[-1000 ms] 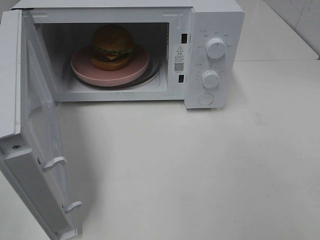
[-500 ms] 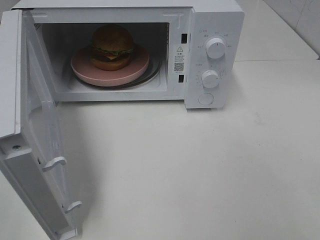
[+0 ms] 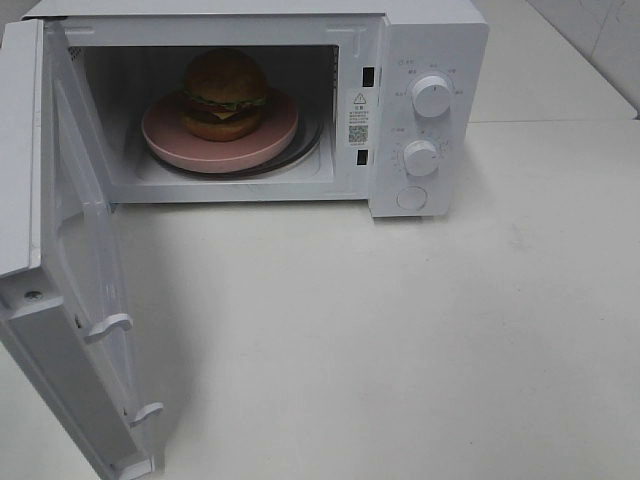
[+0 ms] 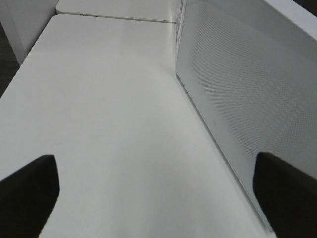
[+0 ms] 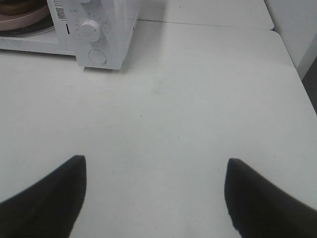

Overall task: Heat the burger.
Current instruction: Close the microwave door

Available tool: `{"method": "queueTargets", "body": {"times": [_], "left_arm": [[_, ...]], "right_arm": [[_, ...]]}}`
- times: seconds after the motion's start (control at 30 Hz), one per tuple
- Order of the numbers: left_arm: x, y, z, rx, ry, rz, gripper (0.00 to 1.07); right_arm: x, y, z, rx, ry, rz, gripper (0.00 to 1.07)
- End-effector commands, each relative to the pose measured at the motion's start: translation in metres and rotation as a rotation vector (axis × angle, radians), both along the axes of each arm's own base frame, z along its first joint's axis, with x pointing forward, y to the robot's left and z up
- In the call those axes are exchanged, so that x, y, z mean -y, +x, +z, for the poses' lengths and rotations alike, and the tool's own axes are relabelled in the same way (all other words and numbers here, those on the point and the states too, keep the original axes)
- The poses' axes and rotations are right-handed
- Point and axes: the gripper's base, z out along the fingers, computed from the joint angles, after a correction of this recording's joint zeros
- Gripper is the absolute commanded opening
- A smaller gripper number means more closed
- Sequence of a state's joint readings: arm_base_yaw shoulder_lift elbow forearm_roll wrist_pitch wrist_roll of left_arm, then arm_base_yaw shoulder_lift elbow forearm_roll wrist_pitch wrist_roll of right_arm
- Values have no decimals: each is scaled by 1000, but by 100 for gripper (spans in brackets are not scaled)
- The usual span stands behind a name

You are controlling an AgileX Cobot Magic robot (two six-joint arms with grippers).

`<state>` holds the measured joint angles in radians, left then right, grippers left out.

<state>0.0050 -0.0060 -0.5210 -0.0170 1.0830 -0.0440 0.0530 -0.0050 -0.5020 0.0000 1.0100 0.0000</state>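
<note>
The burger [image 3: 224,94] with a golden-brown bun, lettuce and dark patty sits on a round pink plate [image 3: 272,140] inside the white microwave [image 3: 430,40]. The microwave door [image 3: 75,260] stands wide open to the left. Neither arm shows in the exterior high view. My left gripper [image 4: 156,191] is open and empty over bare table, beside the outer face of the open door [image 4: 247,94]. My right gripper [image 5: 153,196] is open and empty over the table, well short of the microwave's knobs [image 5: 90,29]. A sliver of the plate [image 5: 20,21] shows in the right wrist view.
The microwave has two dials [image 3: 431,96] and a round button [image 3: 411,197] on its right panel. The white table [image 3: 400,340] stretches in front and to the right. The open door juts out toward the front left edge of the table.
</note>
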Motion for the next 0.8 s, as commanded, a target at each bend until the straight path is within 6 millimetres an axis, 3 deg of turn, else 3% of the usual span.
{"method": "queueTargets", "body": {"times": [0.03,0.2,0.33,0.37,0.4,0.43,0.47,0.5,0.53,0.57,0.8], "left_arm": [[2,-1,7,54,-28,-11,102],[1,10,25,116,-61,5,97],[-1,27,26,97,-21,22,82],[-3,37,24,80,-1,30,68],[-3,37,24,80,-1,30,68],[-3,41,23,79,5,33,60],[-3,49,18,70,6,32,38],[-3,49,18,70,6,32,38],[-3,52,16,67,5,31,25],[-2,60,11,64,-4,27,3],[-2,88,-7,102,-6,23,0]], "right_arm": [[0,-3,0,41,-6,-2,76],[0,-3,0,41,-6,-2,76],[0,-3,0,41,-6,-2,76],[0,-3,0,41,-6,-2,76],[0,-3,0,41,-6,-2,76],[0,-3,0,41,-6,-2,76],[0,-3,0,41,-6,-2,76],[0,-3,0,41,-6,-2,76],[0,-3,0,41,-6,-2,76],[0,-3,0,41,-6,-2,76],[0,-3,0,41,-6,-2,76]]}}
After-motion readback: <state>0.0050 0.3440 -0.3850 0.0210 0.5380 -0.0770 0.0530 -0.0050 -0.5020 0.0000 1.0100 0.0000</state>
